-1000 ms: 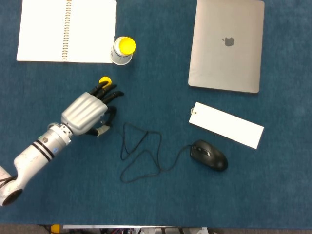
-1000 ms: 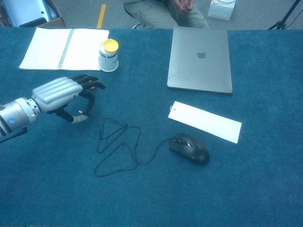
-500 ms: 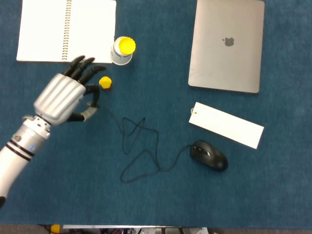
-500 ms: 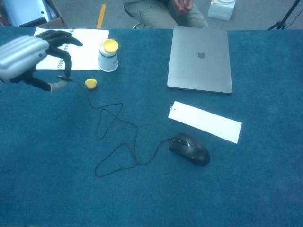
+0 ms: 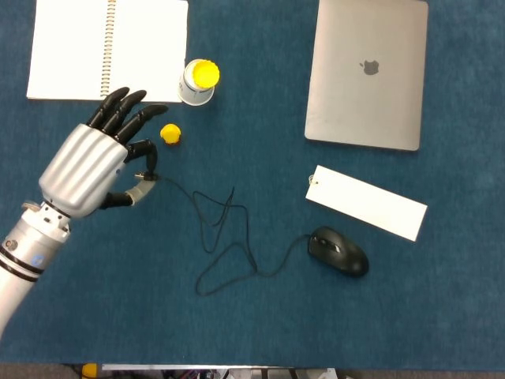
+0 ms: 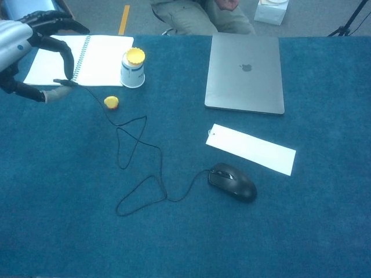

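My left hand (image 5: pixel 85 166) hangs above the table's left side and pinches the free end of a thin black cable (image 5: pixel 226 234) between thumb and a finger, the other fingers spread. In the chest view the left hand (image 6: pixel 22 51) is raised at the far left, with the cable (image 6: pixel 131 152) trailing down from it to the table. The cable runs in loose loops to a black mouse (image 5: pixel 338 251) (image 6: pixel 232 182) at centre right. A small yellow object (image 5: pixel 170 133) (image 6: pixel 111 102) lies just right of the fingers. My right hand shows in neither view.
A white cup with a yellow lid (image 5: pixel 198 81) (image 6: pixel 133 68) stands beside an open spiral notebook (image 5: pixel 71 47) (image 6: pixel 98 58) at the back left. A closed grey laptop (image 5: pixel 367 73) (image 6: pixel 244 72) lies back right, a white paper strip (image 5: pixel 366 202) (image 6: pixel 250 149) before it.
My left hand rose almost straight up with the cable end pinched, pulling the cable's near loops straighter. The small yellow object, earlier at its fingertips, now lies free.
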Controlling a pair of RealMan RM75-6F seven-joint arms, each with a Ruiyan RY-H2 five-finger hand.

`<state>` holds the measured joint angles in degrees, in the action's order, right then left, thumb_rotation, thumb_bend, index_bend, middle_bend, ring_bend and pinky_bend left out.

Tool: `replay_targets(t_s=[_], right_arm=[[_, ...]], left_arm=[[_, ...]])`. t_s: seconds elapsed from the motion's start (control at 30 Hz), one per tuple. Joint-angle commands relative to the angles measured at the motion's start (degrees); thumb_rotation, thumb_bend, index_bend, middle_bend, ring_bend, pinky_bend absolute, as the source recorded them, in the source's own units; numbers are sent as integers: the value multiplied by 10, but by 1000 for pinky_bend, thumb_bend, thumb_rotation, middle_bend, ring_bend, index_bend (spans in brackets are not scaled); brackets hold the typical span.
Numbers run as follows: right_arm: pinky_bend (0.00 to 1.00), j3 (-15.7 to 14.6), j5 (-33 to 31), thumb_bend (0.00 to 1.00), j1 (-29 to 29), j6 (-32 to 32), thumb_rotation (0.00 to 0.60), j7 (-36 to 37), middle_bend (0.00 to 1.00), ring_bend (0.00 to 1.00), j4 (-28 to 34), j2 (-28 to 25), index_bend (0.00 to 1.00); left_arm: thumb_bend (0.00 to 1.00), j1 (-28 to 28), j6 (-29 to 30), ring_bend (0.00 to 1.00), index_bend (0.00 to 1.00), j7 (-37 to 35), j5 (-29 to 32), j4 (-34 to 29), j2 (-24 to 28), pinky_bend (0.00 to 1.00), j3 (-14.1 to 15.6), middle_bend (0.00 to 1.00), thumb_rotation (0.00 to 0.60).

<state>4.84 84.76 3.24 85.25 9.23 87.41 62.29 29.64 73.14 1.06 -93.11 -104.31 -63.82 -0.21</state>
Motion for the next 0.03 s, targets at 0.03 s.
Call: replay_targets(t_s=[0.03], right_arm=[[415, 0, -1, 370, -1, 0, 600, 1, 493, 335, -1, 0, 696]], left_arm=[[331, -1, -4, 0, 588, 2, 2, 0, 0, 0, -1, 146, 600]])
